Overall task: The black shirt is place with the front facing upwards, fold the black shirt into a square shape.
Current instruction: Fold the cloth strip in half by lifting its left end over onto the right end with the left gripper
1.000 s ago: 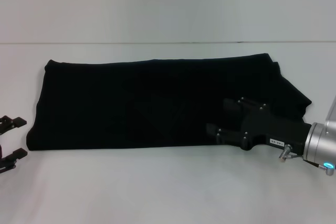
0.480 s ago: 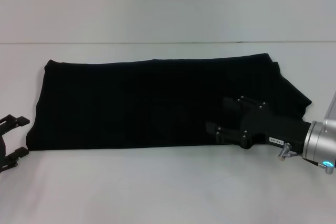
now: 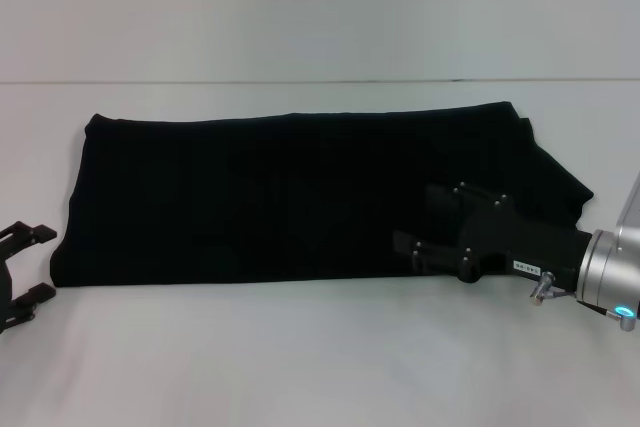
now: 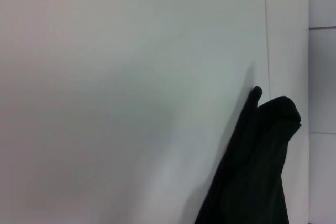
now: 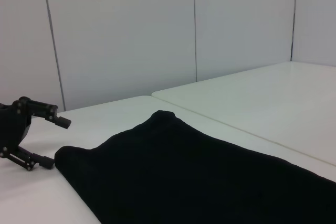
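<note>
Black shirt folded into a long band across mid-frame on white surface, plain side up. Right hand over its lower right edge, fingers apart. Left hand at lower left, just off the cloth corner, fingers apart; seen whole only from right wrist. Bare surface in front.

Black shirt: soft matt cloth, plain. Table: smooth white, faint sheen. Right gripper: matt black plastic, small metal screws, brushed silver wrist. Left gripper: matt black.
</note>
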You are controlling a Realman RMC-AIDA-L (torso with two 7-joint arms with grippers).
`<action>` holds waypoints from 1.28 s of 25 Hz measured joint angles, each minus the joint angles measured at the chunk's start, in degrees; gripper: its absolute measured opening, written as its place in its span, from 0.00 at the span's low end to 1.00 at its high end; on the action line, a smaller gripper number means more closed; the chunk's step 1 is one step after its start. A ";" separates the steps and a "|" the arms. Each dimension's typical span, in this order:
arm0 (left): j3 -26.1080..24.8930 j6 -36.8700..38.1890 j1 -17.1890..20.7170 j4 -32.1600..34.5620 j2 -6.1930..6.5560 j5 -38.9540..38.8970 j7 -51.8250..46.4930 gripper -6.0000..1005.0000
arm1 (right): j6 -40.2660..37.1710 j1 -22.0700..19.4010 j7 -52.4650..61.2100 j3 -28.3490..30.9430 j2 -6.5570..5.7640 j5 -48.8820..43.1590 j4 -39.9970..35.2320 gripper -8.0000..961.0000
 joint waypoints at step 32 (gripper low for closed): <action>3.60 -6.83 -7.11 -3.42 0.38 0.00 1.78 0.84 | -0.98 0.85 0.00 -2.27 0.00 -0.11 0.00 0.89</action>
